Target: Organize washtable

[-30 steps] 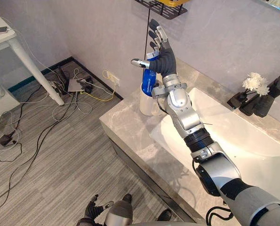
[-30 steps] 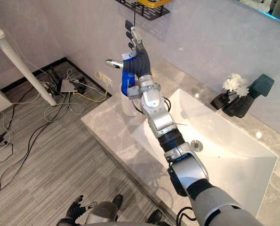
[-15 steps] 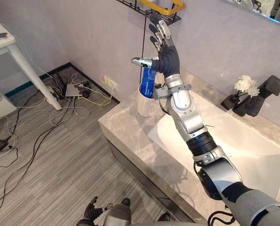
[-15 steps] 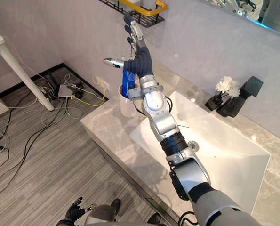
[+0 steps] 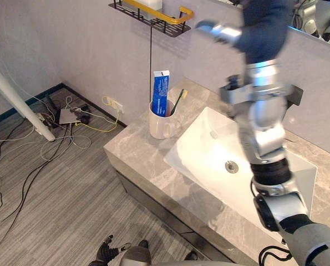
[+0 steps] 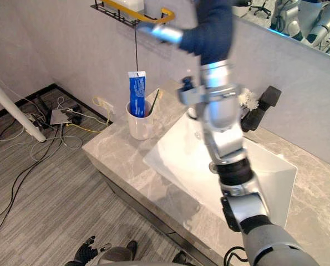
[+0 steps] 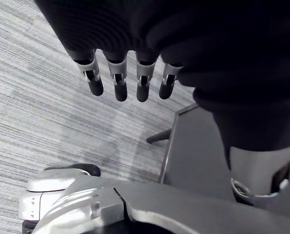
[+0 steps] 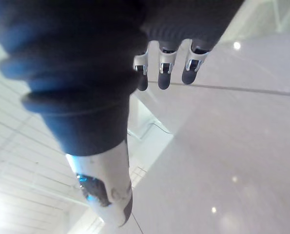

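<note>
A white cup (image 5: pixel 162 125) stands on the grey marble washtable (image 5: pixel 148 166), left of the white sink (image 5: pixel 231 160). In the cup a blue toothpaste tube (image 5: pixel 160 92) stands upright beside a green toothbrush (image 5: pixel 177 102). My right hand (image 5: pixel 262 27) is raised high in front of the wall mirror, well above and to the right of the cup. Its thumb sticks out to the left and its fingers (image 8: pixel 164 73) are straight with nothing in them. My left hand (image 5: pixel 105 252) hangs low by the floor, its fingers (image 7: pixel 118 80) relaxed and empty.
A black wall shelf (image 5: pixel 151 12) with a yellow rail hangs above the cup. A black faucet (image 6: pixel 264 106) and white flowers (image 6: pixel 245 98) sit behind the sink. A white table leg (image 5: pixel 15 94) and a tangle of cables (image 5: pixel 70 119) lie to the left on the floor.
My right hand has risen and swung right, away from the cup, leaving the toothpaste tube standing in it. The camera has also shifted.
</note>
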Robot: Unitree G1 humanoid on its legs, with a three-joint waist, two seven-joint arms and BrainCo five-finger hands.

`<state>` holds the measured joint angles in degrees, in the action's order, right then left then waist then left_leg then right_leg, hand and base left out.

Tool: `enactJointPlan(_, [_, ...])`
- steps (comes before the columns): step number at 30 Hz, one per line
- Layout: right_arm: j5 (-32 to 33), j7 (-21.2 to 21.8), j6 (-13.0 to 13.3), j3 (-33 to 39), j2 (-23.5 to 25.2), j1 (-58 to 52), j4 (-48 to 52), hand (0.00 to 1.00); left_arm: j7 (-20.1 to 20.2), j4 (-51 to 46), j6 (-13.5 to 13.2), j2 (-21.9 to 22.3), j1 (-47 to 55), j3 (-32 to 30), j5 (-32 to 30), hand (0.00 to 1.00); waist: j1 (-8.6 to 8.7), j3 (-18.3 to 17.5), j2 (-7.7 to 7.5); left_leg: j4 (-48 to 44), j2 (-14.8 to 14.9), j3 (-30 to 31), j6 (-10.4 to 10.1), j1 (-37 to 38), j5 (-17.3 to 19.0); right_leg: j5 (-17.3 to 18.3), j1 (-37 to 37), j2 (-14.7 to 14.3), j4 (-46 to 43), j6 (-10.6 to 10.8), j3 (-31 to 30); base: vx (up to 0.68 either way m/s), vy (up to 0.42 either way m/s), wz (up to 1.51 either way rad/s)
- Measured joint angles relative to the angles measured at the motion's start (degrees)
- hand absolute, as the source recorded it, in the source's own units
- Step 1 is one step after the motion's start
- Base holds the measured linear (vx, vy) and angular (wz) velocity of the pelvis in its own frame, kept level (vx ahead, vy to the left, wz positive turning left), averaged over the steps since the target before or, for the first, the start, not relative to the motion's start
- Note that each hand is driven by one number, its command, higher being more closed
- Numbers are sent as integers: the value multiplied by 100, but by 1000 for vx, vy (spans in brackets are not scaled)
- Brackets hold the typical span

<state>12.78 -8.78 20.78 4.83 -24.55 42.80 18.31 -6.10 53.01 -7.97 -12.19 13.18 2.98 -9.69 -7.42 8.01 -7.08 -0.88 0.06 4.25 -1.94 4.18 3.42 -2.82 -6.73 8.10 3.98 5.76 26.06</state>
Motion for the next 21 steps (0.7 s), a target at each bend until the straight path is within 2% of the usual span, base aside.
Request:
enactJointPlan(1, [-17, -6, 53, 253, -134, -127, 122, 0, 2, 5, -1, 4, 13, -21, -2, 0, 43, -6, -1, 5, -3, -6, 0, 8, 0, -2, -1, 0, -4, 3, -9, 18, 31, -13])
enactJointPlan(6, [-161, -259, 524, 2772, -879, -1177, 606, 0, 105, 173, -11, 23, 92, -89, -10, 0, 381, -127, 43, 90, 28, -314, 48, 66, 36, -32, 154, -6, -15, 1, -319, 4, 29, -30])
enactJointPlan(7, [-150, -301, 563, 3043, -928, -1307, 609, 0, 111, 184, -11, 25, 97, -92, -10, 0, 403, -158, 47, 92, 33, -358, 54, 55, 41, -36, 192, -10, -17, -1, -357, 0, 28, -40])
enactJointPlan(9, [-61, -490, 693, 4028, -1018, -1894, 602, 0, 122, 208, -12, 54, 106, -151, -7, 0, 645, -208, 85, 100, 39, -484, 83, 51, 64, -60, 262, -17, -18, -4, -471, -4, 19, -27])
enactJointPlan(12, [79, -610, 777, 4812, -1013, -2616, 525, 0, 155, 210, -13, 111, 110, -226, -7, 0, 727, -265, 151, 115, 54, -670, 92, 40, 100, -66, 422, -24, -68, -6, -675, -8, 24, -42])
enactJointPlan(13, [177, -628, 784, 5030, -1001, -2901, 440, 0, 215, 211, -13, 167, 121, -342, -4, 0, 832, -292, 187, 125, 53, -758, 103, 41, 113, -68, 469, -24, -79, -3, -748, -6, 23, -36])
enactJointPlan(15, [312, -664, 779, 5241, -897, -3350, 253, 0, 238, 215, -14, 188, 148, -379, -2, 0, 989, -373, 228, 153, 54, -854, 115, 50, 124, -71, 530, -36, -85, 0, -854, 2, 20, -34])
enactJointPlan(17, [271, -785, 683, 5387, -378, -4126, 5, 0, 253, 217, -17, 251, 147, -520, -1, 0, 1055, -494, 233, 197, 83, -1026, 106, 74, 154, -78, 630, -95, -85, -7, -1037, 20, 3, -41])
enactJointPlan(19, [138, -859, 497, 5371, 99, -4486, -128, 0, 276, 223, -16, 266, 151, -579, -2, 0, 1150, -542, 236, 196, 95, -1099, 105, 87, 177, -79, 662, -102, -84, -9, -1111, 11, -5, -27])
enactJointPlan(21, [-164, -1008, 133, 5343, 779, -4953, -429, 0, 348, 224, -16, 289, 122, -605, -2, 0, 1192, -568, 263, 198, 102, -1259, 101, 107, 209, -93, 720, -117, -82, -15, -1254, 6, 2, -33])
